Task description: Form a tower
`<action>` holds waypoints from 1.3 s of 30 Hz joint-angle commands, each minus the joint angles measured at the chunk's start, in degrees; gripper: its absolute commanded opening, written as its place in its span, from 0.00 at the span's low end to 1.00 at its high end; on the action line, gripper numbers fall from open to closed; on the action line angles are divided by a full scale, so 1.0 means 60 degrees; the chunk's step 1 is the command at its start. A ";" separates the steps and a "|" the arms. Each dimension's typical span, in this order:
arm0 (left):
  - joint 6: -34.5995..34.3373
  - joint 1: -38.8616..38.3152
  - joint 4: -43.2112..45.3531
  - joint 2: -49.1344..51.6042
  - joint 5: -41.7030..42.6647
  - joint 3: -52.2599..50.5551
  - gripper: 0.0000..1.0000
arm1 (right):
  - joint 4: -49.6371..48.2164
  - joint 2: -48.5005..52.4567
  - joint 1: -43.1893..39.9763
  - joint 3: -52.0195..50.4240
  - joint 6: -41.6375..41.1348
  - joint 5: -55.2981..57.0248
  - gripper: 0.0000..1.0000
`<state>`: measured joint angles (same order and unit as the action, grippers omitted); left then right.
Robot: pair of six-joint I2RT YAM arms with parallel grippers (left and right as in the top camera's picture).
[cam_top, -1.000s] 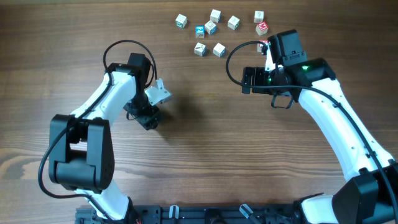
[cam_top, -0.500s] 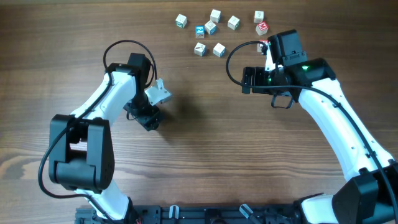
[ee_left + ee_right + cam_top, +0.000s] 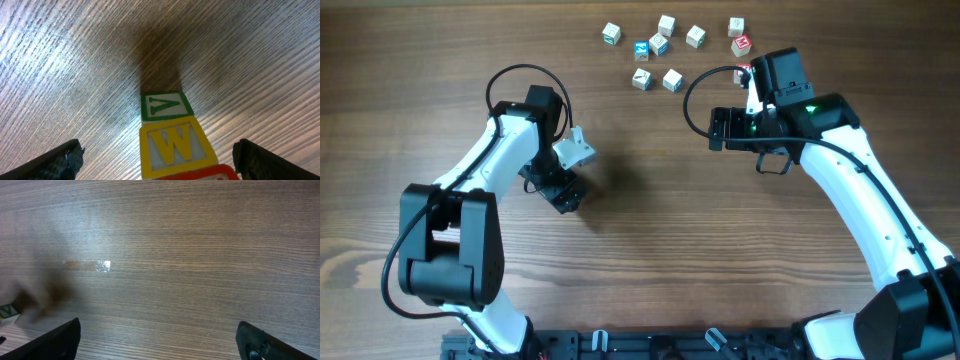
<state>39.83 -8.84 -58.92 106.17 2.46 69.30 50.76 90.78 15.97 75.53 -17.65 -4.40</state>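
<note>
Left gripper spread wide, fingers clear of the tower on both sides. Tower stands on the tabletop between them: green-framed cube lowest, yellow W above, red edge on top. Loose letter cubes well apart. Right gripper spread, over tabletop.

The tower stands upright on the bench, left of centre: green-lettered cube lowest, yellow W above, red-edged cube topmost.
</note>
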 commanded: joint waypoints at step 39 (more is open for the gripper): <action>0.0044 -0.0007 0.0922 -0.0175 0.0044 -0.0772 0.75 | -0.0018 -0.0040 0.0029 -0.0047 0.0189 0.0248 1.00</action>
<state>39.99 -8.84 -53.49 106.17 2.46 65.17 50.76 90.78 15.97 75.53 -17.65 -3.99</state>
